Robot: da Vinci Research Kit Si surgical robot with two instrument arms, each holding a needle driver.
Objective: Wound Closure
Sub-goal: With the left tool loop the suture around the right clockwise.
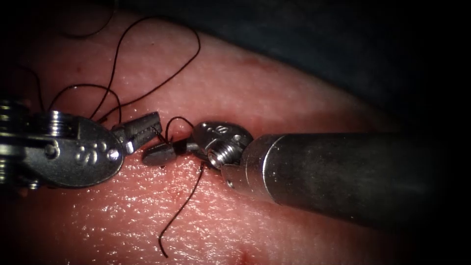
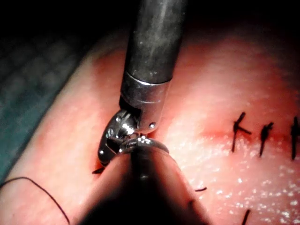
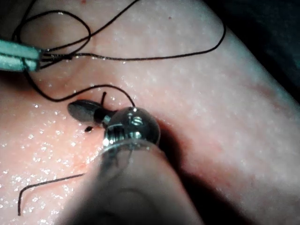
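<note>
Your left tool (image 1: 142, 128) had its jaws clamped on the thread (image 1: 147, 93); your right tool (image 1: 159, 154), jaws together, met it mid-tissue (image 1: 274, 98). I couldn't see the needle. Steady tension was wise.

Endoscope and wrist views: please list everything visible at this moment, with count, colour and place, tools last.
pork-belly tissue: one, pink and glistening, under both tools.
dark thread: one long strand, near-black, looping over the tissue behind the left tool, with a loose tail running toward the camera.
finished stitches: three, dark with short cut ends, along the reddened cut in the left wrist view.
left tool: one, silver, at the endoscope view's left, jaws shut on the dark thread.
right tool: one, silver on a grey shaft, entering from the right, jaws shut. Thread arcs over them, but I cannot tell whether they grip it.
</note>
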